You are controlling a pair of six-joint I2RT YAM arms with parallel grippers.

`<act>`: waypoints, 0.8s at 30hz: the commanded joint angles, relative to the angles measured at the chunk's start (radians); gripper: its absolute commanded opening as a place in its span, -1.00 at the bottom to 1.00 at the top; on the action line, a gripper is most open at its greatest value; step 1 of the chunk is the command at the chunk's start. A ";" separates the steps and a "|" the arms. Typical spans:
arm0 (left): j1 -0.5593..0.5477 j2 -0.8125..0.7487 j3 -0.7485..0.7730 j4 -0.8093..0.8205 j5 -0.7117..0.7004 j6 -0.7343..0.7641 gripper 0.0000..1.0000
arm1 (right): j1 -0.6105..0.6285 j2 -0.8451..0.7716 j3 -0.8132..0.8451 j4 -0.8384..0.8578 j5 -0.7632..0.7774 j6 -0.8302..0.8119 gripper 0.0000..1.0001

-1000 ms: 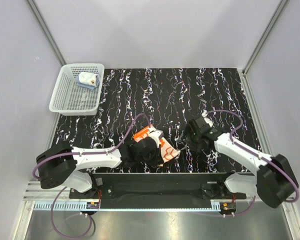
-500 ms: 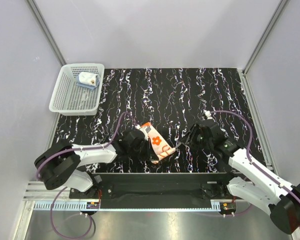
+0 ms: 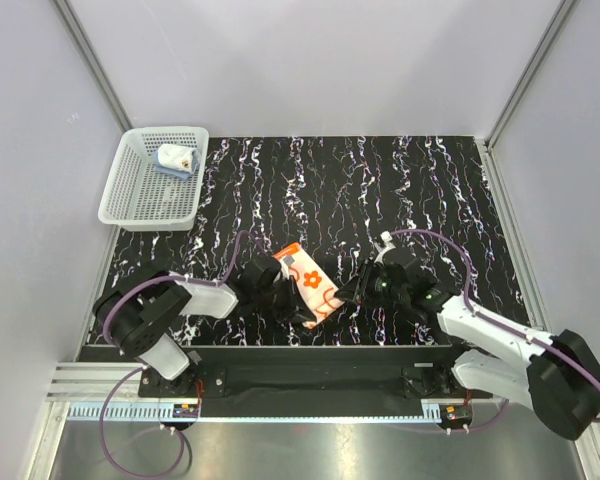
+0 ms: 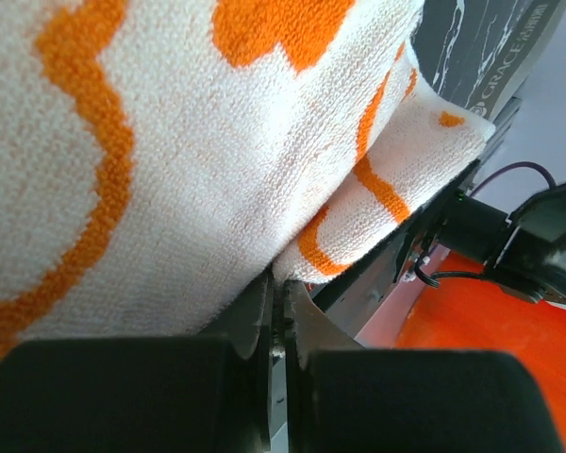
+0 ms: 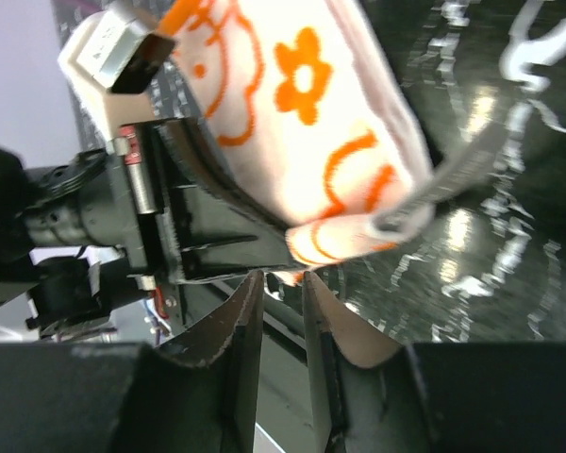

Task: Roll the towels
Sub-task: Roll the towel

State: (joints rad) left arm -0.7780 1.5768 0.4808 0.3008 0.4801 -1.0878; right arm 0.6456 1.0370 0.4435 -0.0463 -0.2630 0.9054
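Observation:
The orange flower-print towel (image 3: pixel 307 284) lies as a narrow folded strip on the black mat between my two grippers. My left gripper (image 3: pixel 277 291) is at its left edge. In the left wrist view the jaws (image 4: pixel 281 283) are closed to a hairline, with the white reverse of the towel (image 4: pixel 170 142) coming down onto the tips. My right gripper (image 3: pixel 346 294) is at the towel's near right end. In the right wrist view its jaws (image 5: pixel 283 276) stand a narrow gap apart, with a corner of the towel (image 5: pixel 311 104) at the tips. The light blue towel (image 3: pixel 173 160) lies bundled in the basket.
The white perforated basket (image 3: pixel 130 214) stands at the mat's far left corner. The black marbled mat (image 3: pixel 410 180) is bounded by grey walls at left, right and back. The arms' base rail (image 3: pixel 310 375) runs along the near edge.
The left gripper has come down a little at the towel's left edge. The towel has gone from a crumpled patch to a narrow strip. The right gripper has moved in to its right end.

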 commanded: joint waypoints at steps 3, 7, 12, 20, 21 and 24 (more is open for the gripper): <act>0.032 0.045 -0.030 0.012 0.031 0.000 -1.00 | 0.042 0.081 -0.032 0.224 -0.042 0.021 -0.42; 0.069 0.058 -0.036 0.021 0.064 0.003 -1.00 | 0.045 0.144 -0.045 0.287 -0.053 0.023 -0.46; 0.097 0.068 -0.047 0.032 0.092 0.017 -1.00 | 0.043 0.214 -0.055 0.373 -0.041 0.012 -0.51; 0.118 0.107 -0.073 0.080 0.136 0.017 -1.00 | 0.045 0.374 -0.037 0.485 -0.012 -0.013 -0.59; 0.120 0.112 -0.076 0.098 0.143 0.017 -1.00 | 0.045 0.408 -0.040 0.497 -0.007 -0.010 -0.60; 0.129 0.127 -0.088 0.127 0.164 0.014 -1.00 | 0.045 0.466 -0.057 0.551 0.007 0.007 -0.62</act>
State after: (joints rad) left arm -0.6586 1.6627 0.4332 0.4541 0.6621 -1.1007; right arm 0.6807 1.4563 0.3889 0.4042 -0.2913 0.9173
